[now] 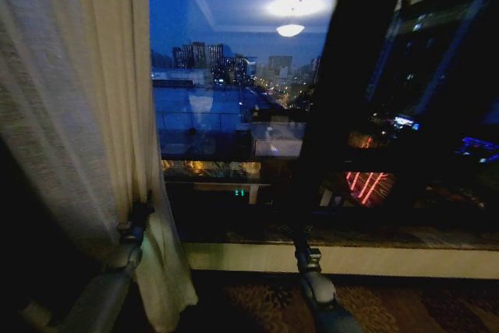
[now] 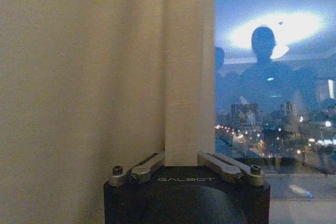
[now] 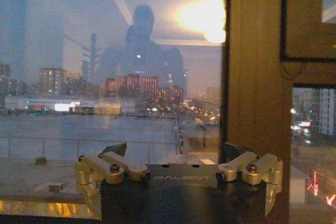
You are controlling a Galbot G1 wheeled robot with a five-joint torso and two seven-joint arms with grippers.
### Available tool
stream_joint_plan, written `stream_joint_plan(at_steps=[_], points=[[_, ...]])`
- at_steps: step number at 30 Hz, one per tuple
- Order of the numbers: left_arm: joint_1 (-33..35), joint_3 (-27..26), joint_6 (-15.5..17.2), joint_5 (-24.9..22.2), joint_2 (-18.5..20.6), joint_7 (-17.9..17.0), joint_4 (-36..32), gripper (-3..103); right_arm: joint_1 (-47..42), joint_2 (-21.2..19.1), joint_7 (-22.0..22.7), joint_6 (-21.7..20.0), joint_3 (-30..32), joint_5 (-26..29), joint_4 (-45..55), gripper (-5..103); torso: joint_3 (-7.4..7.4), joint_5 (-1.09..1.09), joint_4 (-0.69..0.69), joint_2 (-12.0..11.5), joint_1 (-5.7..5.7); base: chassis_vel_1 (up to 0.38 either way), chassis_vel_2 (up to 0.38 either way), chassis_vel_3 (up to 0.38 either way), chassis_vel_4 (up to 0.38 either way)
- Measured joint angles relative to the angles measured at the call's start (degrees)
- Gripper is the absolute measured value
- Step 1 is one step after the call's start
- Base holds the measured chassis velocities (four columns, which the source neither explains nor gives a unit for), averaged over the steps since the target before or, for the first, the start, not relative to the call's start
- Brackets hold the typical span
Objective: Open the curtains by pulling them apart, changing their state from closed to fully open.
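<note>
The sheer off-white pleated curtain panel (image 1: 74, 115) hangs at the left of the window, gathered into folds that reach down to the floor, its inner edge running straight down beside the bare glass. In the left wrist view the same woven fabric (image 2: 94, 77) covers most of the scene, and one vertical fold of it drops down between the two metal fingers (image 2: 149, 165). The left tool (image 1: 144, 210) sits low against that inner edge of the panel, clamped on the fold.

The right tool (image 1: 300, 238) is held low in front of the dark window sill (image 1: 374, 233), well apart from the curtain, with its fingers (image 3: 118, 162) spread and nothing between them. Before it stands the dark vertical window frame (image 3: 252, 77).

The large window pane (image 1: 234, 76) between the panel and the frame is uncovered, showing a night city skyline with lit buildings and the reflection of a round ceiling lamp (image 1: 290, 30). A patterned carpet (image 1: 257, 302) lies under the sill.
</note>
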Motion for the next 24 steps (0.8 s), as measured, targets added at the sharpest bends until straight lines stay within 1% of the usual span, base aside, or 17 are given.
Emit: stream_joint_plan(at_steps=[4, 8, 13, 19, 24], points=[[0.15, -0.05, 0.01, -0.01, 0.02, 0.04, -0.29, 0, 0.0, -0.03, 0.01, 0.0, 0.04, 0.0, 0.0, 100, 0.0, 0.05, -0.05, 0.0, 0.0, -0.035, -0.032, 0.021, 0.034], [0.38, -0.13, 0.01, -0.02, 0.09, 0.05, -0.48, 0, 0.0, -0.04, 0.01, 0.0, 0.05, 0.0, 0.0, 100, 0.0, 0.03, -0.05, -0.01, 0.0, -0.052, -0.052, 0.029, 0.025], [0.59, -0.41, 0.01, -0.06, 0.46, 0.04, -0.6, 0, 0.0, -0.01, 0.01, 0.0, 0.02, 0.0, 0.0, 100, 0.0, -0.01, -0.01, 0.0, 0.0, 0.0, 0.0, 0.0, 0.0], [0.76, -0.48, 0.01, -0.12, 0.79, 0.04, -0.65, 0, 0.0, -0.01, 0.01, 0.0, 0.02, 0.0, 0.0, 100, 0.0, 0.02, -0.02, -0.01, 0.0, 0.006, 0.008, -0.009, -0.006], [0.76, -0.51, 0.01, -0.39, 1.21, 0.07, -0.65, 0, 0.0, -0.02, 0.01, 0.0, 0.02, 0.0, 0.0, 100, 0.0, 0.02, -0.03, -0.01, 0.0, 0.08, 0.075, -0.089, -0.093]])
